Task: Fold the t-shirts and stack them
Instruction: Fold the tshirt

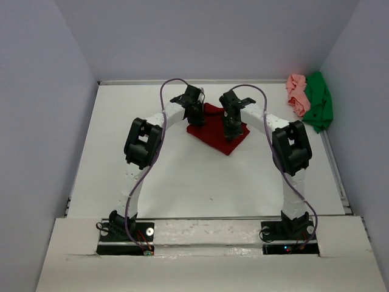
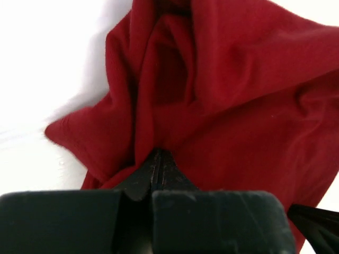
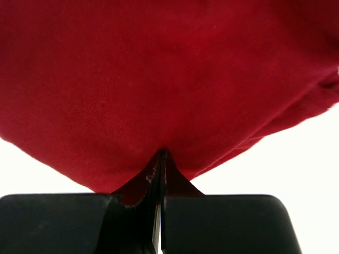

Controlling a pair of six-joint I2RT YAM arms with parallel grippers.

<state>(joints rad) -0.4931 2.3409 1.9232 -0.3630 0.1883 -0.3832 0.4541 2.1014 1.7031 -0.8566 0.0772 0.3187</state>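
The dark red t-shirt (image 1: 220, 139) lies bunched on the white table at the back centre. My left gripper (image 1: 197, 120) is at its left upper edge and my right gripper (image 1: 231, 129) is over its middle right. In the left wrist view the jaws (image 2: 158, 154) are shut with folds of red cloth (image 2: 238, 106) gathered at their tips. Seen from the right wrist, that gripper (image 3: 162, 155) is shut too, pinching the red cloth (image 3: 159, 69) where it draws to a point. The pale pink t-shirt (image 1: 297, 95) and the bright green t-shirt (image 1: 320, 104) lie crumpled together in the back right corner.
Grey walls close in the white table (image 1: 182, 182) on the left, back and right. Both arm bases (image 1: 206, 237) sit on the near ledge.
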